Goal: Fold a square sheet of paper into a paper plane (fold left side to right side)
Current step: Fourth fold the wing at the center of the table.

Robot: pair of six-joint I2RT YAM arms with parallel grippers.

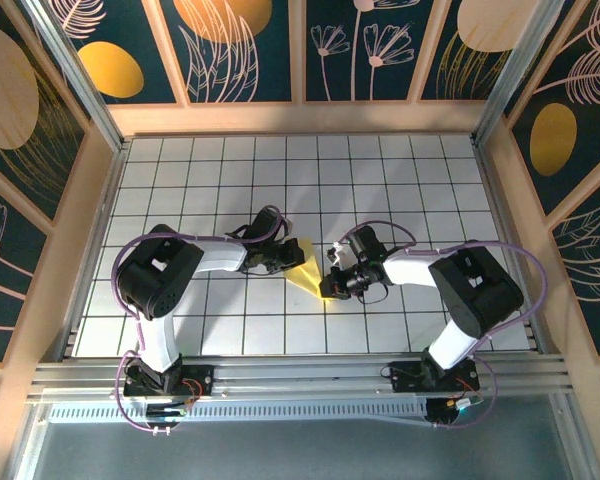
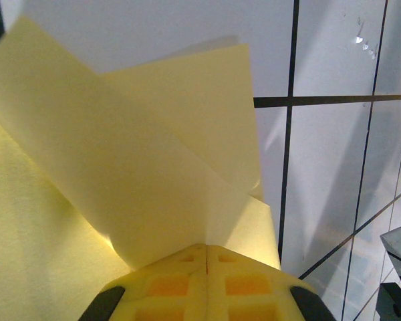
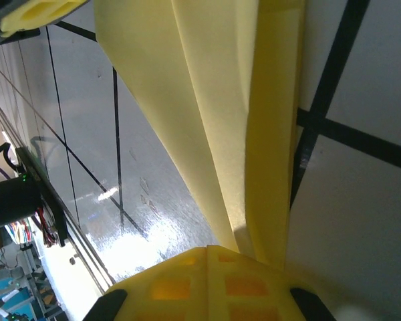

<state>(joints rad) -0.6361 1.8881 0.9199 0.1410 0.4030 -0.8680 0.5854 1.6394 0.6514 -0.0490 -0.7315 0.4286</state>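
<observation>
The yellow sheet of paper (image 1: 308, 270) lies partly folded between my two grippers near the middle of the white grid table (image 1: 400, 180). In the left wrist view its layers (image 2: 154, 167) rise and fan out from the closed seam of my left gripper (image 2: 207, 249), which is shut on it. My left gripper (image 1: 283, 259) is at the paper's left side. My right gripper (image 1: 337, 285) is at its lower right corner, jaws shut (image 3: 207, 251). There the folded paper (image 3: 220, 100) runs behind the right finger, not out of the seam.
Wooden walls with dark painted panels (image 1: 110, 70) enclose the table on three sides. The aluminium rail (image 1: 300, 378) with both arm bases runs along the near edge. Purple cables loop off both arms. Open grid tiles lie beyond the grippers.
</observation>
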